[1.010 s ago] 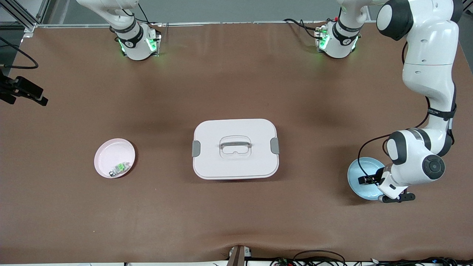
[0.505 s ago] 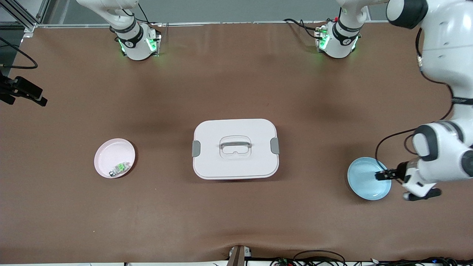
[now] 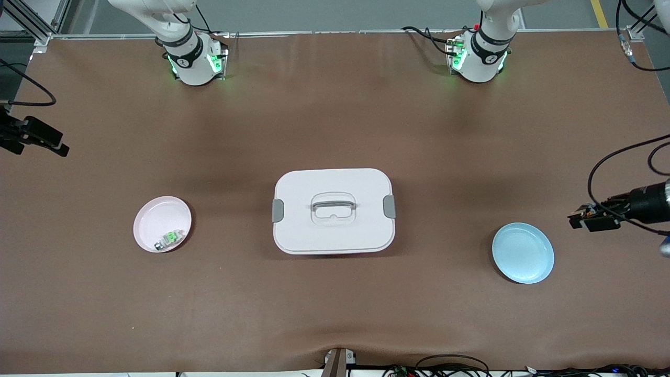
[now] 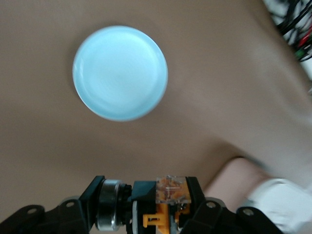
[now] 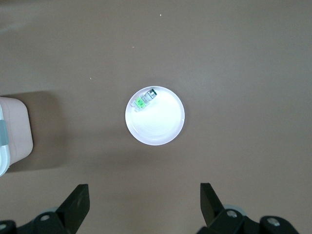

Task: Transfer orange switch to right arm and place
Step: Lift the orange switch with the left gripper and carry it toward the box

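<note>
I see my left gripper (image 3: pixel 578 221) raised over the table's left-arm end, just off the blue plate (image 3: pixel 522 253), its fingers clamped on the orange switch (image 4: pixel 168 202), which sits pinched between the fingertips, clear of the plate. My right gripper (image 5: pixel 144 207) waits high over the pink plate (image 5: pixel 161 127), jaws spread wide with nothing in them. The green-centred part (image 5: pixel 145 100) lies in that plate.

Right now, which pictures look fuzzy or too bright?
Left wrist view: the blue plate glows pale and soft-edged, and the table edge looks smeared; the orange switch in the left gripper is clearer. Right wrist view: the pink plate is washed out white by glare. Front view: sharp, with soft shadows beside the white box.
</note>
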### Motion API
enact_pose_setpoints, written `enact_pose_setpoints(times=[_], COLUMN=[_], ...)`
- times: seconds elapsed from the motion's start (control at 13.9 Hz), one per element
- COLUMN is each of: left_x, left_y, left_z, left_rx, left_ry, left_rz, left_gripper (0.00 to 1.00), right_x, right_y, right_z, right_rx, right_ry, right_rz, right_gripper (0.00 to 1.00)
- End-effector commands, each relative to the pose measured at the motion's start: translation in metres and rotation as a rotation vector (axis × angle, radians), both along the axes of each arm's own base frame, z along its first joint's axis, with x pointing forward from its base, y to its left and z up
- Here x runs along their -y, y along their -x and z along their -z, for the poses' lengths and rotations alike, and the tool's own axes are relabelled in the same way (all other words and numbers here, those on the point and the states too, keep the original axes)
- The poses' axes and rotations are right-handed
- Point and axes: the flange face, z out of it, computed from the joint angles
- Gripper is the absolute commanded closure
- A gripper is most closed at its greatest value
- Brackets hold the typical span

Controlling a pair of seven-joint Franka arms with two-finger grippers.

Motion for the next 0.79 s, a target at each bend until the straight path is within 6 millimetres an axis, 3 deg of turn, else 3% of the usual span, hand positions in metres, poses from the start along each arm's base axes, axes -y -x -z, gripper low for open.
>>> enact_pose_setpoints(times=[0.0, 0.14, 0.29, 0.5, 0.72], left_x=[0.051, 0.083, 0.127, 0.191, 0.239], left_y=[0.012, 0.010, 0.010, 0.014, 0.024], left_z=[-0.056, -0.088, -0.095, -0.114, -0.125], left_rx=[-0.055, -0.106, -0.207, -0.220, -0.272], left_ry=[0.148, 0.246, 0.280, 0.317, 0.336], left_rz=[-0.184, -0.294, -0.381, -0.394, -0.424], left_gripper=[0.71, 0.71, 0.71, 0.71, 0.71], right_x=[0.009, 0.015, 0.017, 0.015, 0.010], right_y=[-0.007, -0.014, -0.022, -0.027, -0.028], right_z=[0.005, 0.015, 0.028, 0.044, 0.045], right_rx=[-0.004, -0.004, -0.018, -0.056, -0.060], right_ry=[0.007, 0.007, 0.006, 0.003, 0.000], right_rz=[-0.003, 0.006, 0.008, 0.003, -0.005], right_gripper=[0.00, 0.00, 0.00, 0.00, 0.00])
